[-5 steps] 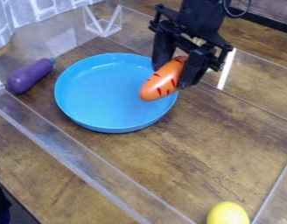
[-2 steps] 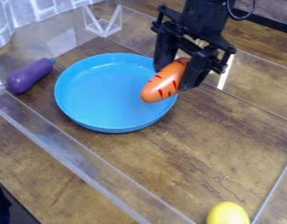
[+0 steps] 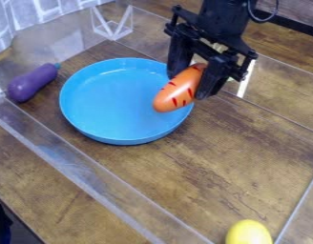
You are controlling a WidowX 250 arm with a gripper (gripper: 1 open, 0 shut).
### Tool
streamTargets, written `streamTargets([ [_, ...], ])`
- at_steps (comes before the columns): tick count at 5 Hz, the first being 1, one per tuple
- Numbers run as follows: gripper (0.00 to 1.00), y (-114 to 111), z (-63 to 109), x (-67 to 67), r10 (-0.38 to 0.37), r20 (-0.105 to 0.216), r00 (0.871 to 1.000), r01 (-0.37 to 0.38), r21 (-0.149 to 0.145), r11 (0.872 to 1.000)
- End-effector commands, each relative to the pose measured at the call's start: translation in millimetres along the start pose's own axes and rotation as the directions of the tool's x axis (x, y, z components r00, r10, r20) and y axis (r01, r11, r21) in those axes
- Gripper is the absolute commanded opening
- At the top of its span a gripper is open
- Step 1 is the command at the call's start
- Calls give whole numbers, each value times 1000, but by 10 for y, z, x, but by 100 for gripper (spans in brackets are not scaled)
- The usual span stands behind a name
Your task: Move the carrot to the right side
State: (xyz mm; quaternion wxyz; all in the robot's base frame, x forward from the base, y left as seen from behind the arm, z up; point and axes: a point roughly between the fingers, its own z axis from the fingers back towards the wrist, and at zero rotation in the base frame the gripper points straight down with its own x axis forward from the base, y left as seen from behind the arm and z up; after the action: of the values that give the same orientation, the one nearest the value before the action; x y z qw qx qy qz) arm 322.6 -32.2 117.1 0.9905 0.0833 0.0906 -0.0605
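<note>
My tool is clamped on the carrot — upper end pinched between the jaws, the other end hanging down-left over the right rim of the blue plate. Nothing has shifted over the last second: same spot, same tilt, so I read this as a pause with the carrot lifted, not yet carried. It's right of centre in the upper part of the frame, and bare bench lies to the right. Purple eggplant at far left, yellow fruit at the bottom edge — both well apart.
</note>
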Motion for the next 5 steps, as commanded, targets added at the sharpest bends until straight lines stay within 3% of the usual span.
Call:
streamTargets([
  [1, 0, -5, 280, -9, 0, 87, 996, 0, 5, 1000],
  [4, 0, -115, 306, -22, -22, 78, 997, 21, 11, 1000],
  [5, 0, -259, 304, -21, -42, 78, 996, 42, 5, 999],
])
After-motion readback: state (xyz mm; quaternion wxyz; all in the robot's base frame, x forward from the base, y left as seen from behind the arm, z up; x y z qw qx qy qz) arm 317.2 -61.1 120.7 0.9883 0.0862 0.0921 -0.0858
